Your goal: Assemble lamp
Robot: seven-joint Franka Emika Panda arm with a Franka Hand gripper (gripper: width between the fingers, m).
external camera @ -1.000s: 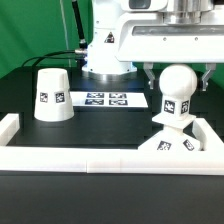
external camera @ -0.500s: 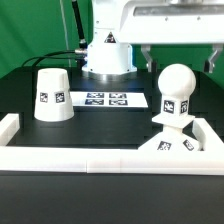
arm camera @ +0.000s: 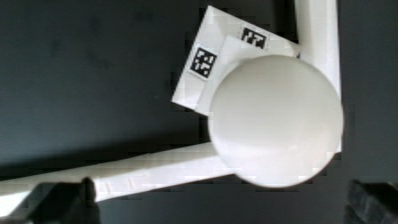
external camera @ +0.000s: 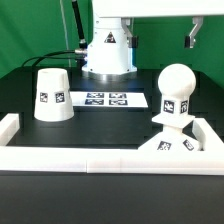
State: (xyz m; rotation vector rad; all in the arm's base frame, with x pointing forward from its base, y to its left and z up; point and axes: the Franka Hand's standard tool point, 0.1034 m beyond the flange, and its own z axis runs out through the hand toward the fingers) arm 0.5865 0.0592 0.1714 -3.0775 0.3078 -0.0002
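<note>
Three white lamp parts are being seen on the black table. The tapered shade is being shown mouth-down, so nothing can be told of its inside; it is standing alone toward the exterior view's left, with a black-and-white tag on its side. The ball-shaped bulb is being carried upright on its short stem by the flat square base, toward the exterior view's right, well apart from the shade. The base is being held in the corner of a low white fence that is running along the near edge of the table and turning up at both ends. Between shade and bulb, farther back, the marker board is lying flat, just in front of the white robot pedestal. A green backdrop is being seen behind the rig.

In the wrist view the bulb is being looked down on, with the tagged base beneath it and the fence rails beside it. The gripper is being held above the bulb with its fingers spread wide, wider than the ball; nothing is being gripped or touched. In the exterior view both fingertips are being shown, at the top edge above the bulb.
</note>
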